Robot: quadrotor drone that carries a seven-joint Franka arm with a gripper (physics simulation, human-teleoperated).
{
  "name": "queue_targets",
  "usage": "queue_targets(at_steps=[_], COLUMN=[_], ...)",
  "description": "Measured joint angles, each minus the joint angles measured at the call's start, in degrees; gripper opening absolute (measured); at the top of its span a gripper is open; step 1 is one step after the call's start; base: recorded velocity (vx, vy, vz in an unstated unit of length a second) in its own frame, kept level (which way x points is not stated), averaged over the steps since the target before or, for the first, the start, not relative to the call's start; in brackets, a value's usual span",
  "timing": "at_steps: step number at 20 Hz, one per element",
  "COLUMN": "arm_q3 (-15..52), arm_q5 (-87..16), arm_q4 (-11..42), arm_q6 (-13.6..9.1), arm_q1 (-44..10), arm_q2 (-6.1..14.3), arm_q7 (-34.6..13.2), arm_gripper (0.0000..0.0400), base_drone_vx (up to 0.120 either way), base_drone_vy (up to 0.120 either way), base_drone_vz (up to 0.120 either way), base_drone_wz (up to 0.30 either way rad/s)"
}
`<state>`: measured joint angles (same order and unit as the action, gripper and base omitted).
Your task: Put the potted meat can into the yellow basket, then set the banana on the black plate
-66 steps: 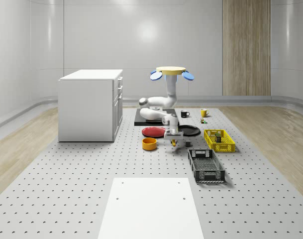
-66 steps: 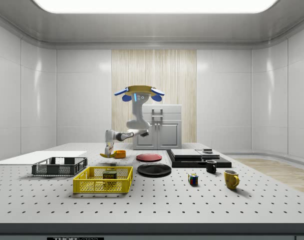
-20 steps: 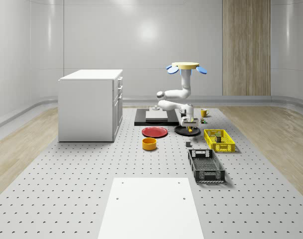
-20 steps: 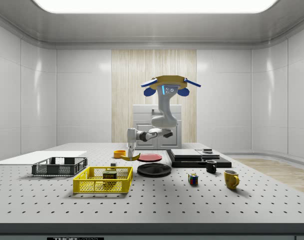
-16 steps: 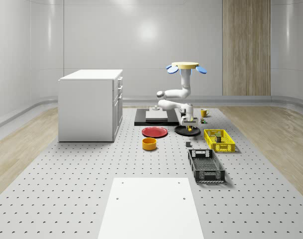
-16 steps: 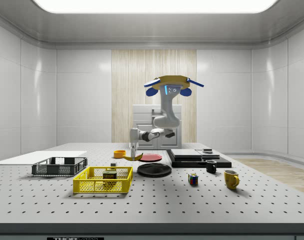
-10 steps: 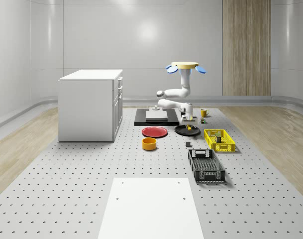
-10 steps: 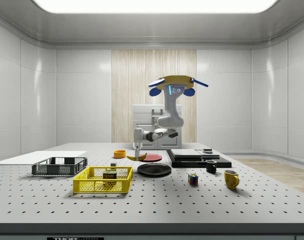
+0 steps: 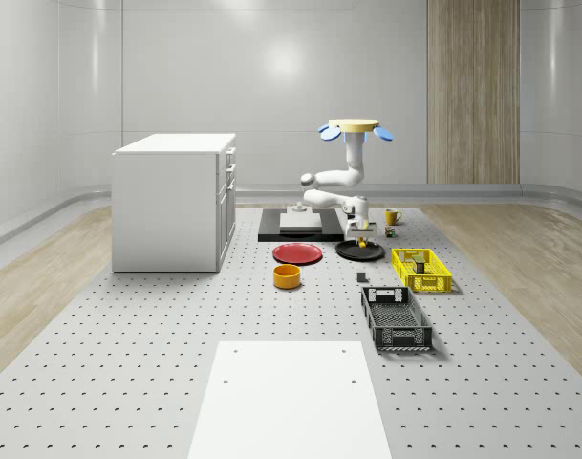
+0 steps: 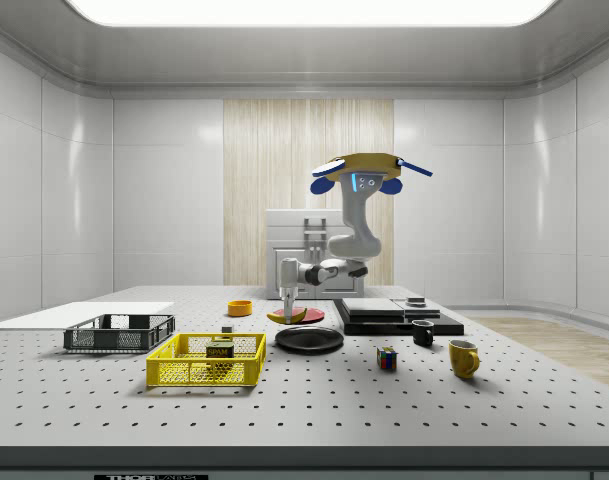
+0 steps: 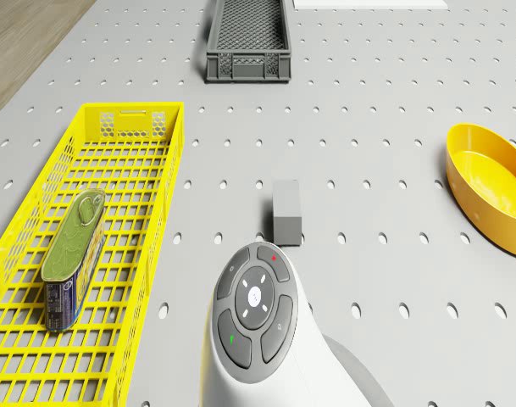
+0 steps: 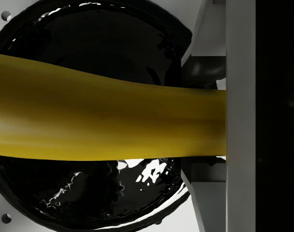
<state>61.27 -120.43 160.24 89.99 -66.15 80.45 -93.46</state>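
Note:
My gripper [image 10: 288,302] is shut on the yellow banana [image 10: 287,316], holding it a little above the black plate [image 10: 309,339]. The wrist view shows the banana [image 12: 108,121] lying across the glossy black plate [image 12: 89,38], with a finger [image 12: 241,116] on either side of it. In the whole-scene view the gripper [image 9: 361,232] hangs over the black plate [image 9: 348,252], and the drone [image 9: 355,127] hovers above it. The potted meat can [image 11: 74,246] stands upright inside the yellow basket [image 11: 169,170].
A red plate [image 9: 297,253] and an orange bowl [image 9: 288,276] sit at the whole-scene view's left of the black plate. A small grey block [image 11: 287,212] lies near the basket, a black crate [image 9: 396,317] nearer the camera. A white cabinet [image 9: 174,201] stands far left. Mugs [image 10: 463,358] and a cube [image 10: 386,359] are behind.
Drone and arm have carried the banana from beside the orange bowl to over the black plate, drifting toward the side view's right over the last second.

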Motion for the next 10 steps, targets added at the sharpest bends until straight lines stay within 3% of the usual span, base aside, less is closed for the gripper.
queue_targets(at_steps=[1, 10], arm_q3=[0.0, -0.1], arm_q5=[0.0, -0.2], arm_q4=[0.0, 0.0], arm_q6=[0.0, -0.3], arm_q1=[0.0, 0.2], arm_q2=[0.0, -0.3], arm_q7=[0.0, 0.2], arm_gripper=[0.0196, 0.0196], base_drone_vx=[-0.12, -0.116], base_drone_vy=[0.0, 0.0], base_drone_vz=[-0.12, 0.0], base_drone_wz=[0.0, 0.0])
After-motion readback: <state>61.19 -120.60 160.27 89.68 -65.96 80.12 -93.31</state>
